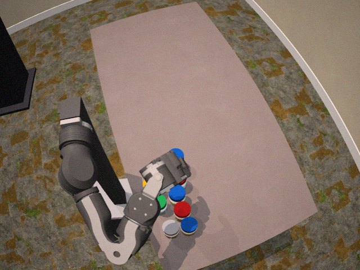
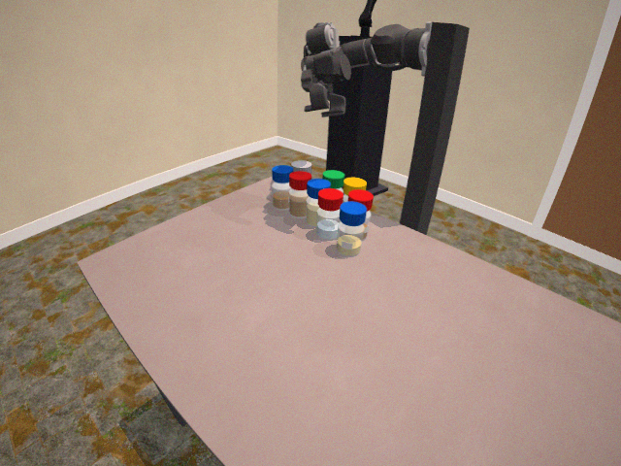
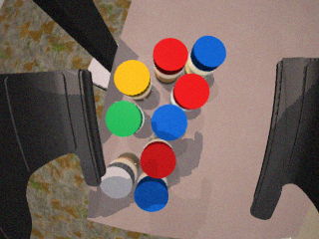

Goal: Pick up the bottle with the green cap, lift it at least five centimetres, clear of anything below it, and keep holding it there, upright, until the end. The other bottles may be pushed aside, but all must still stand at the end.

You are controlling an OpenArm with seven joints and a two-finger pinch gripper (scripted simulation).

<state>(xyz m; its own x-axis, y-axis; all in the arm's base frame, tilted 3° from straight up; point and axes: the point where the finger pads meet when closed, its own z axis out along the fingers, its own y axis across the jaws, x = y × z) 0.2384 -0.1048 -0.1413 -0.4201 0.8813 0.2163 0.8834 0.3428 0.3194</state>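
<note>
Green-capped bottle (image 3: 124, 119) stands unlabelled among others below the open, empty end effector (image 3: 179, 139).

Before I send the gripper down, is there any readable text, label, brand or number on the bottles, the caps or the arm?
None: no view shows any writing, number or sign.
Bottle with the green cap: plain cap, no print; the other caps are bare colour too.
Bottle bodies: clear with tan or pale fill, no labels.
Gripper, open high above the cluster: plain dark fingers, unmarked.
Table: plain.
</note>
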